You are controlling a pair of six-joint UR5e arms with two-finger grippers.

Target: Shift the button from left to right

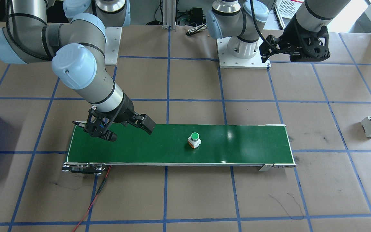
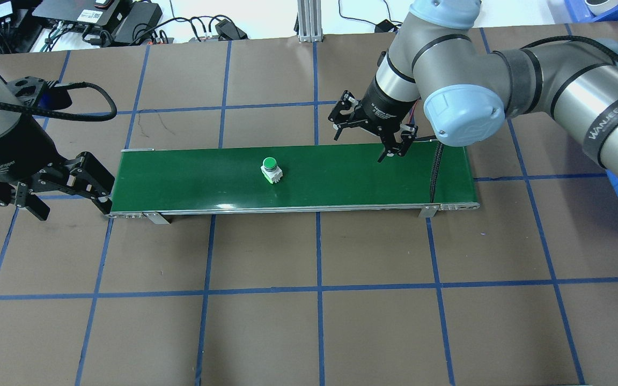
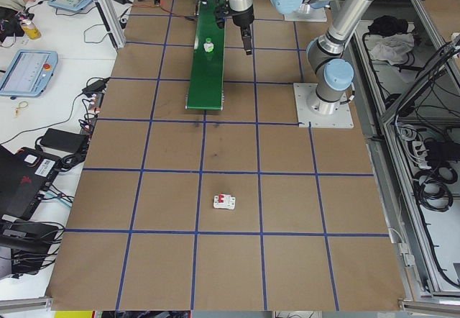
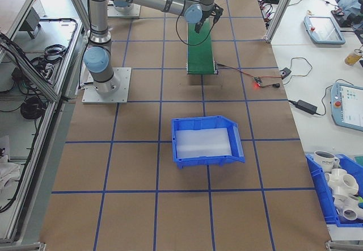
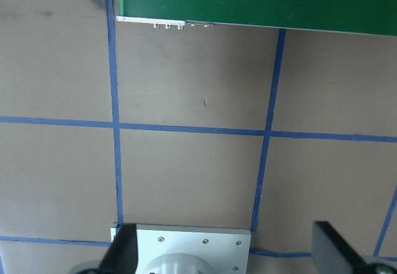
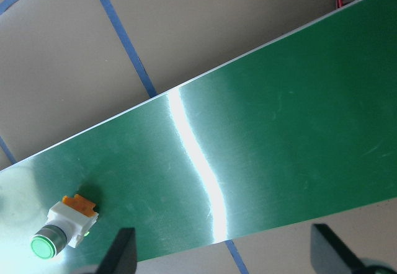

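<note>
— Where does it all stand?

— Largest first: the table (image 2: 309, 321) carries the green belt (image 2: 341, 182), and the button (image 2: 270, 168) sits upright on it near the middle, touched by nothing. The right claw (image 2: 370, 131) hangs spread and empty over the belt's right part, well apart from the button. The left claw (image 2: 46, 187) is off the belt's left end, also spread, holding nothing.

— So what makes a clean pickup?

— I'd have the right claw line up square over the white body, not the round cap, which would likely slip. Whether the belt is running I can't tell; time the descent if so.
</note>
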